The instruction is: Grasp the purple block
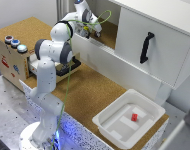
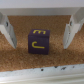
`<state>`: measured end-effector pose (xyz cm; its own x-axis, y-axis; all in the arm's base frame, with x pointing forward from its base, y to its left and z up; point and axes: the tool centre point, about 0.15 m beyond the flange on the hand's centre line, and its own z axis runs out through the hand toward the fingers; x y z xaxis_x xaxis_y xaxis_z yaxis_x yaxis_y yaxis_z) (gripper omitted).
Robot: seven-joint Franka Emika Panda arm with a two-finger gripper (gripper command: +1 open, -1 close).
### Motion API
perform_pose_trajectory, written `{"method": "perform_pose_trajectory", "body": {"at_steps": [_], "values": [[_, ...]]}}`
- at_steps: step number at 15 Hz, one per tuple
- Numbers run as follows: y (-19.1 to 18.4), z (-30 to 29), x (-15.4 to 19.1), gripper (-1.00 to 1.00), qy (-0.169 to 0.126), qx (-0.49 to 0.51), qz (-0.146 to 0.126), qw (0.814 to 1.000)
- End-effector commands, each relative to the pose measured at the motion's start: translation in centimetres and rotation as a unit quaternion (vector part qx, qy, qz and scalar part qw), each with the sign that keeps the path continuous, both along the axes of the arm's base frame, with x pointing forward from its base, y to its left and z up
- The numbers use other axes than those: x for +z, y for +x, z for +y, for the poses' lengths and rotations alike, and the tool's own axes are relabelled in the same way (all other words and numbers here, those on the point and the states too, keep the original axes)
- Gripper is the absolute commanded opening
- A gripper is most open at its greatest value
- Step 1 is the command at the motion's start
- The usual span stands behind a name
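The white arm rises from its base at the lower part of the exterior view's left, bends through a high elbow and reaches up and across to the far side of the cork-topped table. Its wrist tips downward there, and the gripper sits low inside the open recess of the white cabinet, close to the cork floor — in this view the fingertips themselves are too small and crowded to read. A green cable loops off the wrist.

The wrist view settles it: the two pale fingers stand spread apart, one on either side of the purple block, with a clear strip of cork between each pad and the block's sides. Nothing is pinched.

The purple block is a small dark cube, almost black-violet, resting flat on the cork between the fingers. Yellow lettering marks it — a "J" shape on the face toward the camera and further yellow marks on the top face, too blurred to read. A pale ledge runs along the near edge.

Well away, a white tray at the near corner holds a small red block.
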<state>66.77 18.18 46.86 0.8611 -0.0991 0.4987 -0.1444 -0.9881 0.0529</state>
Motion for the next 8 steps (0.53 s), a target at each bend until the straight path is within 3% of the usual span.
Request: {"method": "perform_pose_trajectory", "body": {"at_steps": [1, 8], "values": [[3.01, 0.40, -0.61, -1.00, -0.015, -0.005, 0.037, 0.999], [3.64, -0.55, -1.13, -1.00, -0.010, -0.004, 0.027, 1.000]]}}
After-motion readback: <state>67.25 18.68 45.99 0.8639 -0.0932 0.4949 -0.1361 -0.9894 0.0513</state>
